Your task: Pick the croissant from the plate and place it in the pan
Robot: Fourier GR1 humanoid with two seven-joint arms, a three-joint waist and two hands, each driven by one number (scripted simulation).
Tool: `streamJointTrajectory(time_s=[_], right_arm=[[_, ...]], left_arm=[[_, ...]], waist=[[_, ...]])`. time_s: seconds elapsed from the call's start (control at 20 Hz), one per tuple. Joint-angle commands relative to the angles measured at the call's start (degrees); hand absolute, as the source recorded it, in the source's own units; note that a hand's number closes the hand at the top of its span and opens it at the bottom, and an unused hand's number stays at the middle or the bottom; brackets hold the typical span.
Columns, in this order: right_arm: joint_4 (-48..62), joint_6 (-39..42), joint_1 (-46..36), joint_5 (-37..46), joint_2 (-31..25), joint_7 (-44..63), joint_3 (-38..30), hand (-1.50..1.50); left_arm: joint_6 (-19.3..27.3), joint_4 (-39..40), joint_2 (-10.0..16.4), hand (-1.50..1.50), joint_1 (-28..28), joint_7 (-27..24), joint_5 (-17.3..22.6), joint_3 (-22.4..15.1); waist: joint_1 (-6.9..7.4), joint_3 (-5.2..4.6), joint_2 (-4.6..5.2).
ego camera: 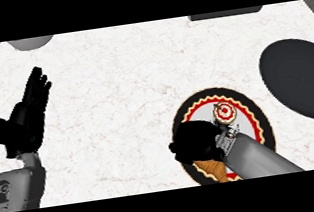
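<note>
A patterned plate [228, 105] with a red and black rim lies at the lower right of the white counter. My right hand [195, 142] is over its near left part, fingers curled down around the croissant [213, 166], whose brown end shows just below the hand. The rest of the croissant is hidden by the hand and forearm. The dark pan [305, 78] lies to the right of the plate, cut off by the view's edge. My left hand [24, 119] rests open at the left, fingers up, away from both.
A grey round object [30, 43] sits at the counter's far left edge and a dark object [225, 13] at the far edge to the right. Dark floor borders the counter [127, 82] on both sides.
</note>
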Motion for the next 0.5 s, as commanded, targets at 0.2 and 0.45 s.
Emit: streamJointTrajectory(time_s=[0.2,0.45], right_arm=[[-6.67,1.50,14.92,-1.77,1.04,11.52,-7.32,1.50],[-15.73,-2.01,30.17,-5.56,1.15,22.05,-17.09,1.50]], left_arm=[[0.03,-0.14,0.65,0.00,-0.13,1.33,0.77,1.71],[-0.07,-0.05,2.67,0.00,3.54,0.18,1.01,4.23]], waist=[[-3.18,0.06,-0.49],[-6.78,-0.01,-1.21]])
